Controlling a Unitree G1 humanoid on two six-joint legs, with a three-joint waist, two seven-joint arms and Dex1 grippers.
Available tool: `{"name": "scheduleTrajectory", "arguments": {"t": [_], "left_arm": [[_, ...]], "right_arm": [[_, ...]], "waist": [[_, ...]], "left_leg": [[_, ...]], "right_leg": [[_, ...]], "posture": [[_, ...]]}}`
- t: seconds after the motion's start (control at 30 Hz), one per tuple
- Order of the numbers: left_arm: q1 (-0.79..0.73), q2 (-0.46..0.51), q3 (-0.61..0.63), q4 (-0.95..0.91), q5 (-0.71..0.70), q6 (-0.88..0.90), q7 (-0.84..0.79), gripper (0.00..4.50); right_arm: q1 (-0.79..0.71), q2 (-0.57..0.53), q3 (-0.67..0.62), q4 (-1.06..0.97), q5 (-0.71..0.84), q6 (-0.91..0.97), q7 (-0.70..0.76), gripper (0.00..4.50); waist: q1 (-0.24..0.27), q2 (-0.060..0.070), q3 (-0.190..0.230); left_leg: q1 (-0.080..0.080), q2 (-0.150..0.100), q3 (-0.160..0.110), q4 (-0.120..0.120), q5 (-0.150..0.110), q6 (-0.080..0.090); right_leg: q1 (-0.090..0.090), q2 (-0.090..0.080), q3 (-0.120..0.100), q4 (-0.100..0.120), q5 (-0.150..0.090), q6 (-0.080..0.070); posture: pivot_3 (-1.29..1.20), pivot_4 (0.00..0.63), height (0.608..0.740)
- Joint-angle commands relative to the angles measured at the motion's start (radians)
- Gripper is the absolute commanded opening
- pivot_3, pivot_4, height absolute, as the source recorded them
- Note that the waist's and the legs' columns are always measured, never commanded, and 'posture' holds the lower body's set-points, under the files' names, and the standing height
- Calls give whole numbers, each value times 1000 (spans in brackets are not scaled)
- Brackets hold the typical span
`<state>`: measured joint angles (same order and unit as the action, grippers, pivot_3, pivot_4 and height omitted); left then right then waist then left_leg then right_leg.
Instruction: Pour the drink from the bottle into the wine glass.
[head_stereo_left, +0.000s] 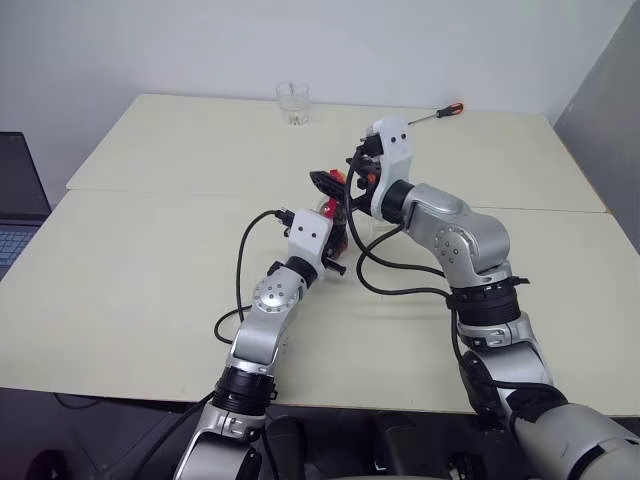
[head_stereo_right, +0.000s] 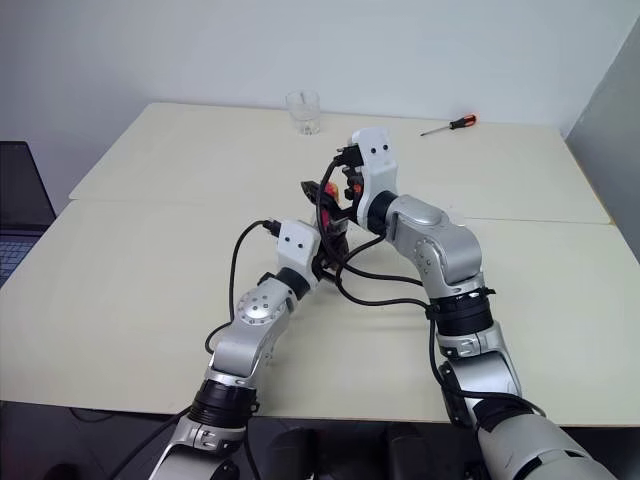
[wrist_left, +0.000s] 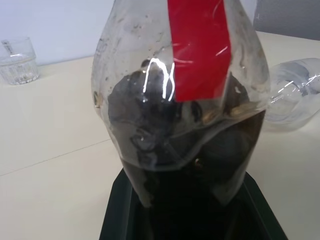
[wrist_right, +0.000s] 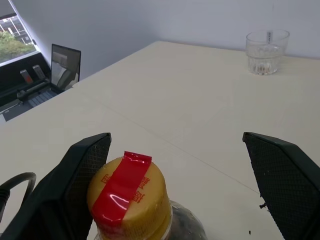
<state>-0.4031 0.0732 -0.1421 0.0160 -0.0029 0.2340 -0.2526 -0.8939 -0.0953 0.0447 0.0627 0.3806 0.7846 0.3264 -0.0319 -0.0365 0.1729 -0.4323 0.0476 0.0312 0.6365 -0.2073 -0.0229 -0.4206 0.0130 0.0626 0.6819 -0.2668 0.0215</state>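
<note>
Laptop (wrist_right: 55, 75) sits at the far left edge, off the counter (head_stereo_left: 150, 290), well away from the bottle (wrist_left: 180, 100). Next comes the left gripper (head_stereo_left: 335, 245), its fingers clenched around the lower body of the bottle, holding it upright just above the counter; through the clear wall the dark drink (wrist_left: 200, 150) fills the bottom part, with a red strip of tape running down the side. The yellow cap (wrist_right: 129, 197), also crossed by red tape, is on the bottle and sits between the fingers (wrist_right: 75, 175) of the right gripper (head_stereo_left: 340, 180), which stand released and wide, one finger close beside the cap and the other well clear of it.

Judging from this, the step in hand is taking the cap off. To do it well, the right fingers should centre on the cap before closing, so they pinch it evenly, while the left hand keeps the bottle steady and vertical against the twist; the tape may resist.

Right of the bottle and near it, the wine glass (wrist_left: 295, 92) appears to lie on its side on the counter. A short tumbler (head_stereo_left: 293, 103) stands far beyond the bottle, and a screwdriver (head_stereo_left: 440, 113) lies further right.
</note>
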Motion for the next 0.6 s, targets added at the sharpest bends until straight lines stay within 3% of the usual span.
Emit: {"name": "scheduleTrajectory", "arguments": {"t": [0.03,0.6], "left_arm": [[-23,-7,7,-39,-7,-24,3,718],[-21,-7,6,-38,-8,-27,0,718]], "right_arm": [[-17,-3,-29,-42,11,-10,0,4500],[-3,-9,-33,-84,18,18,-2,4500]], "waist": [[0,0,0],[0,0,0]], "left_leg": [[0,0,0,0,0,0],[0,0,0,0,0,0]], "right_leg": [[0,0,0,0,0,0],[0,0,0,0,0,0]], "posture": [[0,150,740],[0,150,740]]}}
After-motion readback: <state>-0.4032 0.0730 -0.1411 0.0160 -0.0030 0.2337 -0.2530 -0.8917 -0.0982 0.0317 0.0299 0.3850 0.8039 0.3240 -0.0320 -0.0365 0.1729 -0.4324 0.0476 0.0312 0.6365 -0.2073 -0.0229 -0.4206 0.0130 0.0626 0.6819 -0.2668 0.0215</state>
